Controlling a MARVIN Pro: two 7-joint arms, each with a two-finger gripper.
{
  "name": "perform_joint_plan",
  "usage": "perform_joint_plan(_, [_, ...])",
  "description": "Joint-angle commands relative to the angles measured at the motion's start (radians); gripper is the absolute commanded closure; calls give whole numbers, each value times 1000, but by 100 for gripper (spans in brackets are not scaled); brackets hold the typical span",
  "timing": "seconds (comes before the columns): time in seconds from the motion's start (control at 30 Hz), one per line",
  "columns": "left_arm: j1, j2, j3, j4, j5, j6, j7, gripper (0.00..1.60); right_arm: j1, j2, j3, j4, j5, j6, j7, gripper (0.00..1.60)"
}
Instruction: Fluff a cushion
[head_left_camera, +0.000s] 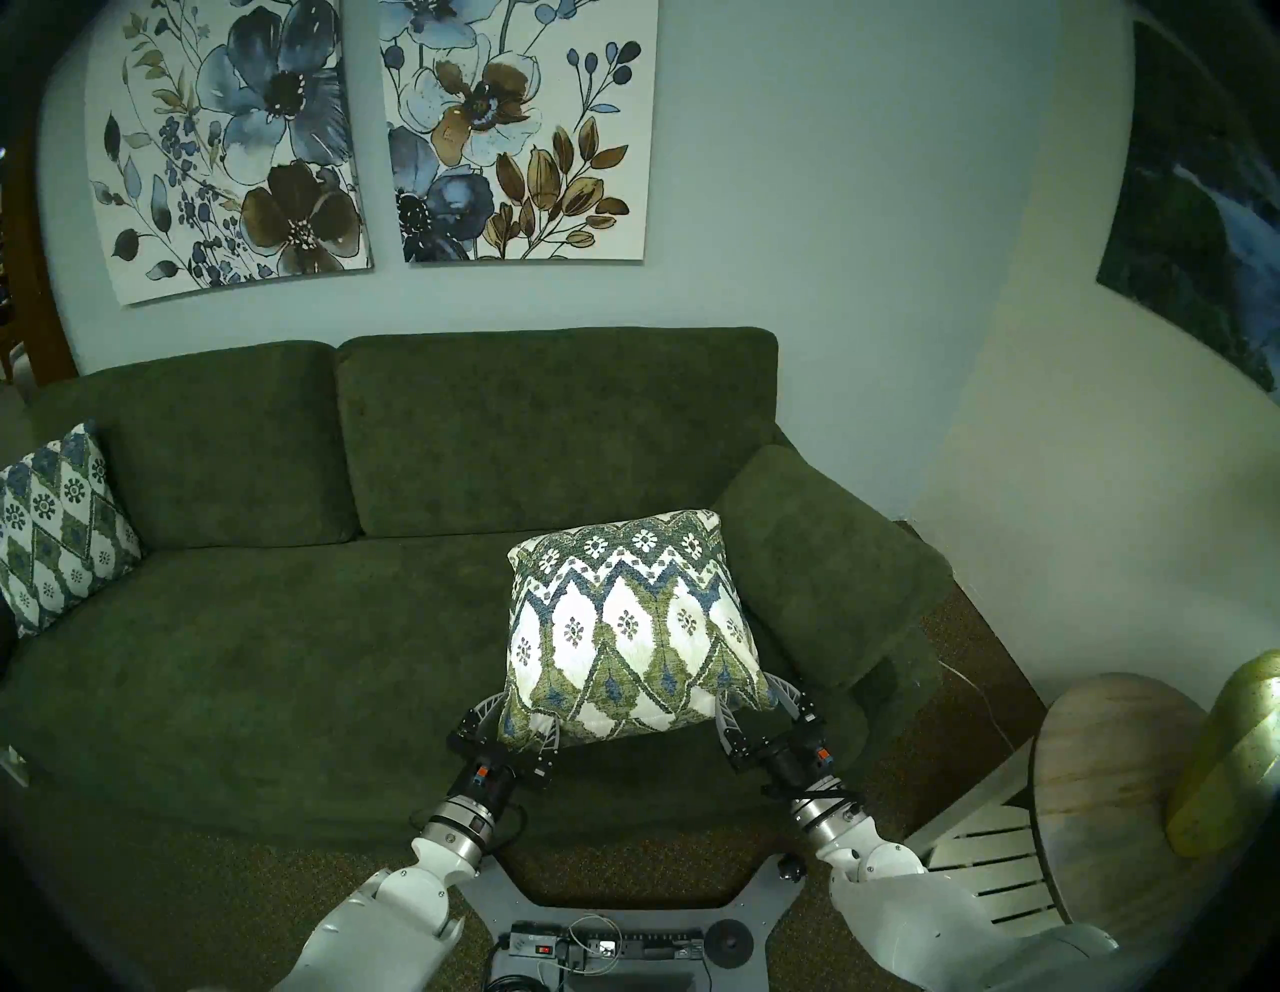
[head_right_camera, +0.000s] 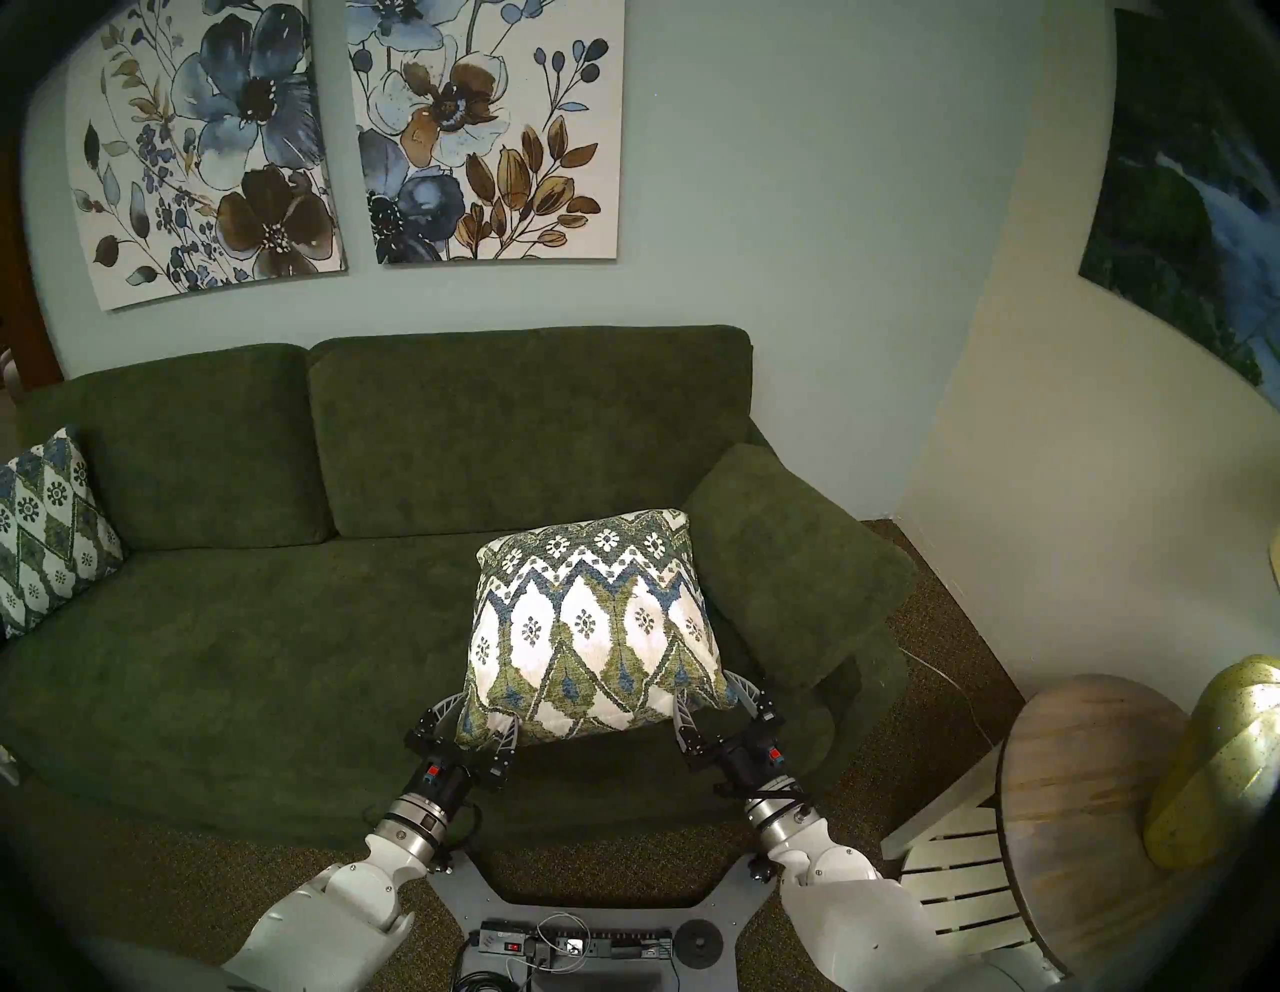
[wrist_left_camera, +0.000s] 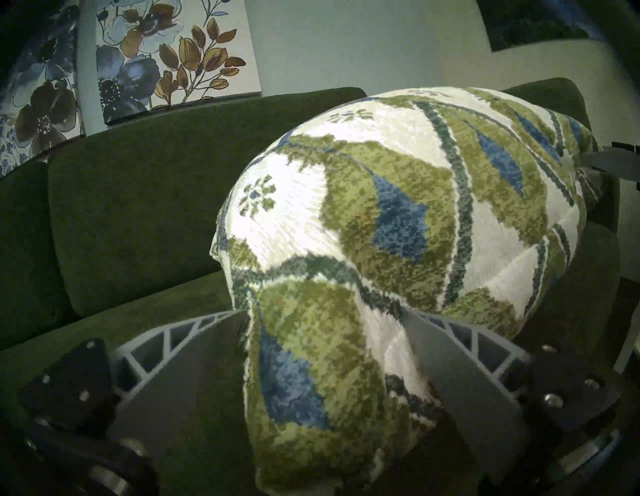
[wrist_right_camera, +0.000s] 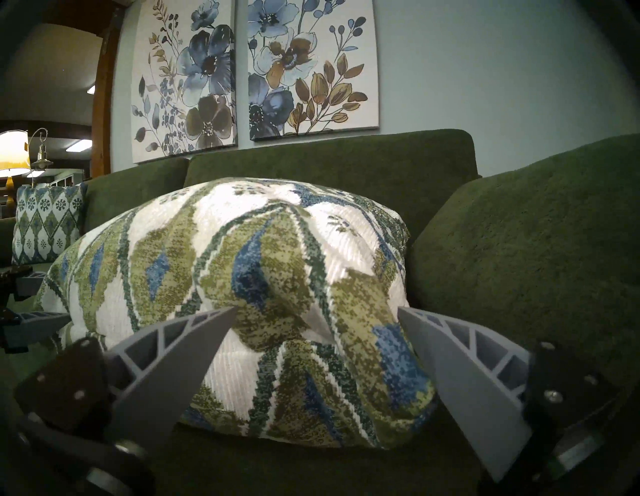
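While both arms are reaching forward over the sofa: I am holding my open grippers around the cushion's two near corners.
Cushion: the square, plump throw pillow of cream woven fabric with olive-green and blue zigzags, diamonds and small flower motifs (head_left_camera: 627, 627) is at the right part of the seat of the dark green fabric sofa (head_left_camera: 291, 623), its far right corner lying close to the sofa's padded right armrest (head_left_camera: 824, 561); whether its far edge is touching the seat, I cannot tell.
Left end effector: my left end effector (head_left_camera: 516, 724) is open around the cushion's near left corner, its grey ribbed fingers (wrist_left_camera: 194, 363) standing wide with bunched fabric between them.
Right end effector: my right end effector (head_left_camera: 758, 700) is open around the near right corner in the same way, its fingers (wrist_right_camera: 180, 360) standing on both sides of the plump fabric.
Second pillow: a matching patterned pillow (head_left_camera: 59, 526) is leaning at the sofa's far left end, well apart from the cushion.
Wall: two floral canvas prints in blue and brown (head_left_camera: 388, 131) are hanging side by side above the sofa back.
Table: a round wooden table (head_left_camera: 1108, 790) is standing to the right of the sofa, bearing a shiny yellow-green rounded object (head_left_camera: 1226, 755).
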Motion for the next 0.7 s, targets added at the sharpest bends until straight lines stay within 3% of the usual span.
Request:
perform_joint_plan(0.0, [-104, -1, -8, 94, 10, -31, 0, 0, 9, -39, -4, 48, -17, -2, 16, 0])
perform_joint_plan(0.23, [-151, -16, -3, 224, 27, -81, -9, 0, 20, -34, 21, 69, -14, -2, 38, 0])
perform_joint_plan(0.47, [-177, -23, -11, 259, 29, -115, -9, 0, 20, -30, 52, 33, -9, -2, 57, 0])
perform_joint_plan(0.5, [-186, -24, -17, 264, 27, -116, -4, 103, 13, -27, 61, 7, -2, -2, 65, 124])
perform_joint_plan(0.53, [-192, -22, -19, 268, 30, -122, 1, 160, 9, -27, 67, -5, 1, -2, 69, 160])
perform_joint_plan(0.67, [-221, -11, -33, 279, 19, -133, -2, 160, -8, -29, 87, -41, 12, -2, 81, 160])
